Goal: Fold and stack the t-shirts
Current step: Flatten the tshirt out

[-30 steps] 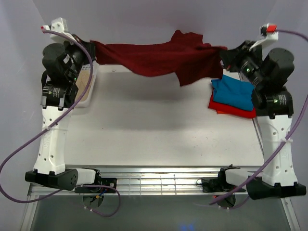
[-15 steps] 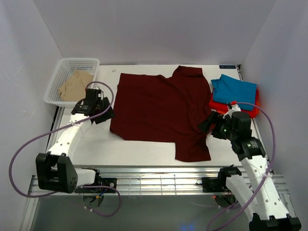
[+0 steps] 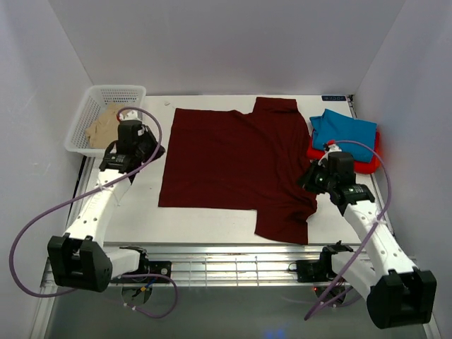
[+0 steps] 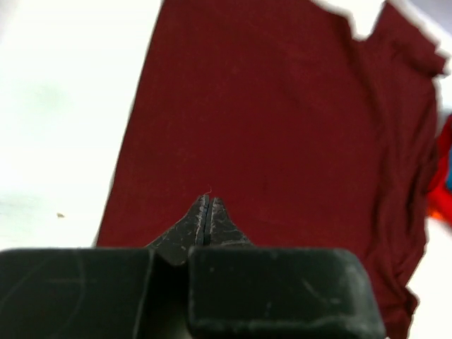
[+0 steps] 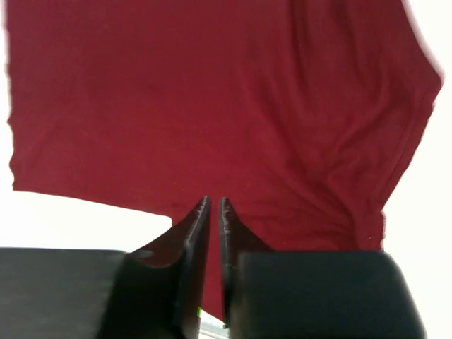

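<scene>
Dark maroon t-shirt (image 3: 233,166), spread open and flat across the middle of the bench (image 3: 205,222). Its long straight edge faces the left arm. One sleeve projects toward the far side and the other toward the near edge. The cloth lies smooth over most of its area and is creased into soft folds on the side toward the right arm.

Left end effector (image 4: 206,205), poised at the shirt's left edge near its middle. The fingers are pressed together with no gap and no cloth between them. Whether the tips touch the fabric cannot be told.

Right end effector (image 5: 214,205), poised at the creased right side of the shirt. The fingers stand a narrow slit apart, with maroon cloth visible beyond the slit and nothing gripped.

Teal-blue t-shirt (image 3: 345,133), folded, lying on top of the folded red-orange t-shirt (image 3: 373,159). The pair forms a stack at the far right of the bench, just beside the maroon shirt's far sleeve. The red-orange cloth shows only as a border along the stack's right and near sides.

Beige t-shirt (image 3: 106,123), crumpled inside the white mesh basket (image 3: 106,92), which stands at the far left corner of the bench, apart from the maroon shirt.
</scene>
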Controlling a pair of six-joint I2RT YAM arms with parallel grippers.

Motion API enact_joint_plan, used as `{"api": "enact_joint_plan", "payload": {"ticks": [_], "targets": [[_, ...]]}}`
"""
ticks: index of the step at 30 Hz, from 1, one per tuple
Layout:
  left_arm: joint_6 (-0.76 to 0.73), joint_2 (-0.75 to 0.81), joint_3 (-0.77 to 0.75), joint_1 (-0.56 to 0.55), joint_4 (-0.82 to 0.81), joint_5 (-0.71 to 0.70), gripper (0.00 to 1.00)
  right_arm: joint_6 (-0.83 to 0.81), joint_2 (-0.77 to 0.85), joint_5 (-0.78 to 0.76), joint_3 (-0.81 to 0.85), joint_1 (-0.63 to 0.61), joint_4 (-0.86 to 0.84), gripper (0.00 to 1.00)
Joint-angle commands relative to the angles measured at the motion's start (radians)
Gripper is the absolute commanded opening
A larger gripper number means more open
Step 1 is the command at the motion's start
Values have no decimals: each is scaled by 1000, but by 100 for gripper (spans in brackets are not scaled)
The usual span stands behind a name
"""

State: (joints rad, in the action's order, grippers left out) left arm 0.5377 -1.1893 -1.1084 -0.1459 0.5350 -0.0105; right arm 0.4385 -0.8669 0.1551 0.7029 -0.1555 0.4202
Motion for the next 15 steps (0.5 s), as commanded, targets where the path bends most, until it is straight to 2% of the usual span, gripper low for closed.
{"api": "enact_joint_plan", "payload": {"ticks": [1, 9, 15], "targets": [[50, -42, 143, -21, -144, 79, 0, 5, -102, 24, -51, -4, -136, 11], [143, -142, 288, -95, -372, 75, 0, -4, -348, 66, -14, -13, -261, 8], [156, -222, 329, -147, -399, 26, 0, -9, -526, 80, 46, -64, -276, 8]]}}
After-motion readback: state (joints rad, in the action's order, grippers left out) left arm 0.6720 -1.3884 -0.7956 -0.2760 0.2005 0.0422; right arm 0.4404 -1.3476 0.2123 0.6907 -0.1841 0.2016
